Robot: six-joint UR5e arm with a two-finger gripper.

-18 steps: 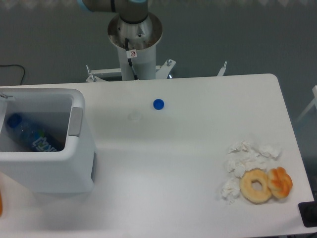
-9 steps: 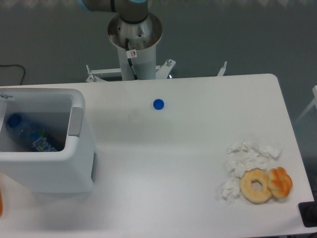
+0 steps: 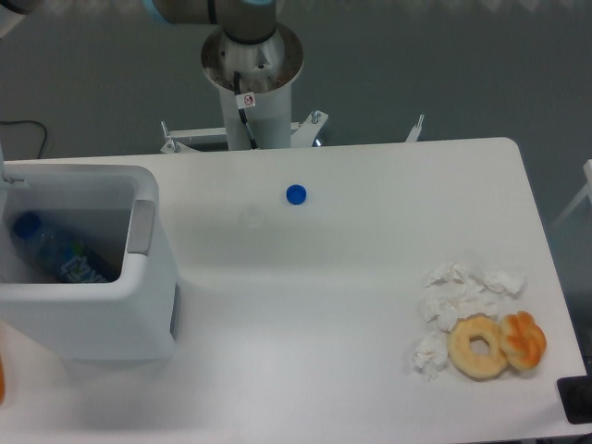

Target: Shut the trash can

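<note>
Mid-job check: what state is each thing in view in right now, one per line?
trash can: open, inside visible
plastic bottle: lying inside the trash can, blue cap on
blue bottle cap: loose on the table
crumpled tissues: piled by the right edge
donut: whole, lying flat, touching a pastry
gripper: out of view

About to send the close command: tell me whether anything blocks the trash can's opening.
Nothing visible sticks up through the opening of the trash can. A bottle lies low inside, below the rim. The lid and the gripper are out of view, so their path cannot be judged. The blue cap sits well clear.
</note>
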